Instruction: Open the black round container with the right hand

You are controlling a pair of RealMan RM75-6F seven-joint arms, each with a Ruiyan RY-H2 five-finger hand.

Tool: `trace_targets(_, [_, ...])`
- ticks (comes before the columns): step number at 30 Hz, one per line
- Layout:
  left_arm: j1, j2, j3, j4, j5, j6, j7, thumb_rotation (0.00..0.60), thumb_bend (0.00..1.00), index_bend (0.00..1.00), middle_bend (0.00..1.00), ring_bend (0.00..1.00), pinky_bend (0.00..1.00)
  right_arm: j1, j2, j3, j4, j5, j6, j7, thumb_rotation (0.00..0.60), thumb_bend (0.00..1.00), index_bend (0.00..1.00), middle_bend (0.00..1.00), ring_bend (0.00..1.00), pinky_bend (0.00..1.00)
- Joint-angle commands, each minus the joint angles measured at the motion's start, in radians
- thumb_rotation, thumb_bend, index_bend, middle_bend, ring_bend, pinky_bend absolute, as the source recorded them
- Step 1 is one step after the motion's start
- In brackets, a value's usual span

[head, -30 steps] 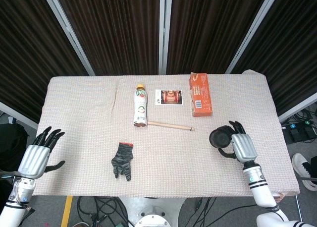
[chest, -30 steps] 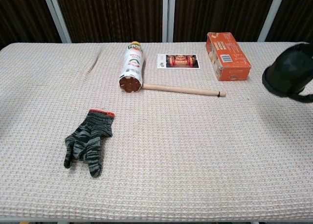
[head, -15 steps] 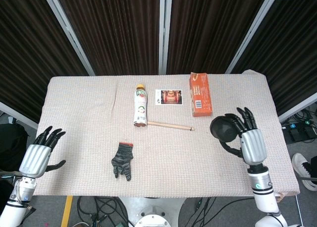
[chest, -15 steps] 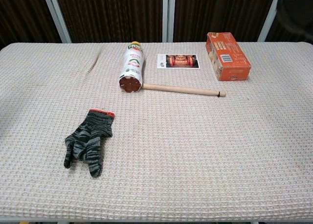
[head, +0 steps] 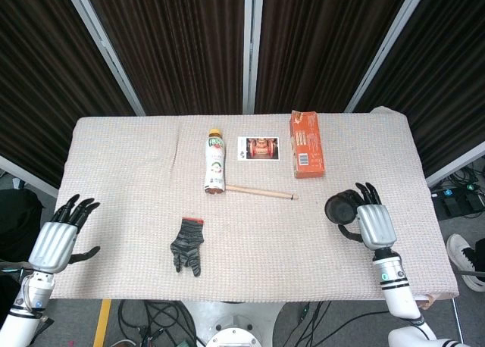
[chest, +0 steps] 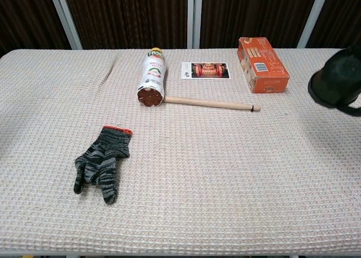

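The black round container (head: 340, 207) is held in my right hand (head: 371, 222) at the right side of the table, fingers wrapped around it and thumb under it. In the chest view the container (chest: 334, 82) shows at the right edge, lifted above the cloth; only a dark bit of the hand shows there. I cannot tell whether its lid is on. My left hand (head: 59, 237) hovers off the table's front left corner, fingers spread, holding nothing.
On the beige cloth table (head: 136, 165) lie a drink bottle (head: 215, 160) on its side, a wooden stick (head: 261, 191), a photo card (head: 258, 148), an orange box (head: 306, 143) and a dark knit glove (head: 188, 245).
My right hand raised the container half a second ago, then lowered it again to about its earlier place, slightly further right. The left hand has stayed still.
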Motion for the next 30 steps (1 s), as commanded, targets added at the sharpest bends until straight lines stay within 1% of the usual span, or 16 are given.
trace_targets(1, [-0.002, -0.003, 0.001, 0.004, 0.001, -0.003, -0.003, 0.6, 0.13, 0.14, 0.11, 0.0, 0.17, 0.001, 0.076, 0.026, -0.066, 0.076, -0.038, 0.002, 0.6, 0.29, 0.47, 0.48, 0.08, 0.0])
trace_targets(3, [-0.002, -0.004, 0.001, 0.007, 0.0, -0.004, -0.004, 0.6, 0.13, 0.14, 0.11, 0.0, 0.17, 0.007, 0.105, 0.045, -0.087, 0.109, -0.059, 0.013, 0.6, 0.29, 0.47, 0.48, 0.08, 0.0])
trace_targets(6, [0.0, -0.002, -0.001, 0.01, -0.003, 0.0, -0.008, 0.6, 0.13, 0.14, 0.11, 0.0, 0.17, 0.034, 0.104, 0.048, -0.094, 0.129, -0.107, -0.001, 0.6, 0.29, 0.47, 0.48, 0.08, 0.0])
trace_targets(9, [0.003, 0.001, -0.003, 0.01, -0.007, 0.004, -0.013, 0.6, 0.13, 0.14, 0.11, 0.0, 0.17, 0.084, 0.061, 0.047, -0.105, 0.129, -0.166, -0.034, 0.6, 0.29, 0.47, 0.48, 0.08, 0.0])
trace_targets(13, [0.004, 0.01, -0.005, 0.008, -0.011, 0.004, -0.021, 0.6, 0.13, 0.14, 0.11, 0.0, 0.17, 0.191, -0.039, 0.068, -0.164, 0.128, -0.262, -0.081, 0.6, 0.29, 0.47, 0.48, 0.08, 0.0])
trace_targets(15, [0.003, 0.015, -0.008, 0.005, -0.012, 0.005, -0.023, 0.6, 0.13, 0.14, 0.11, 0.0, 0.17, 0.228, -0.067, 0.081, -0.196, 0.124, -0.277, -0.116, 0.6, 0.29, 0.47, 0.48, 0.08, 0.0])
trace_targets(17, [0.002, 0.02, -0.01, 0.002, -0.013, 0.006, -0.028, 0.6, 0.13, 0.14, 0.11, 0.0, 0.17, 0.247, -0.075, 0.09, -0.23, 0.124, -0.264, -0.165, 0.6, 0.29, 0.47, 0.48, 0.08, 0.0])
trace_targets(19, [0.002, 0.022, -0.01, 0.004, -0.012, 0.005, -0.033, 0.6, 0.13, 0.14, 0.11, 0.0, 0.17, 0.231, -0.042, 0.09, -0.251, 0.154, -0.234, -0.204, 0.6, 0.29, 0.47, 0.48, 0.08, 0.0])
trace_targets(21, [0.002, 0.019, -0.009, 0.009, -0.012, 0.003, -0.042, 0.6, 0.13, 0.14, 0.11, 0.0, 0.17, 0.196, 0.011, 0.085, -0.248, 0.206, -0.206, -0.219, 0.6, 0.29, 0.47, 0.48, 0.08, 0.0])
trace_targets(23, [0.0, 0.014, -0.006, 0.019, -0.014, -0.004, -0.05, 0.6, 0.13, 0.14, 0.11, 0.0, 0.17, 0.145, 0.084, 0.079, -0.227, 0.29, -0.189, -0.199, 0.6, 0.29, 0.47, 0.48, 0.08, 0.0])
trace_targets(25, [-0.003, 0.008, -0.004, 0.025, -0.014, -0.012, -0.053, 0.6, 0.13, 0.14, 0.11, 0.0, 0.17, 0.103, 0.147, 0.073, -0.216, 0.359, -0.202, -0.147, 0.6, 0.3, 0.47, 0.48, 0.08, 0.0])
trace_targets(28, [-0.005, 0.002, -0.005, 0.025, -0.008, -0.01, -0.053, 0.6, 0.13, 0.14, 0.11, 0.0, 0.17, 0.091, 0.183, 0.053, -0.218, 0.362, -0.233, -0.113, 0.6, 0.31, 0.47, 0.48, 0.09, 0.0])
trace_targets(30, [-0.005, 0.001, -0.006, 0.024, -0.005, -0.004, -0.051, 0.6, 0.13, 0.14, 0.11, 0.0, 0.17, 0.116, 0.17, 0.051, -0.238, 0.335, -0.253, -0.122, 0.6, 0.31, 0.47, 0.48, 0.09, 0.0])
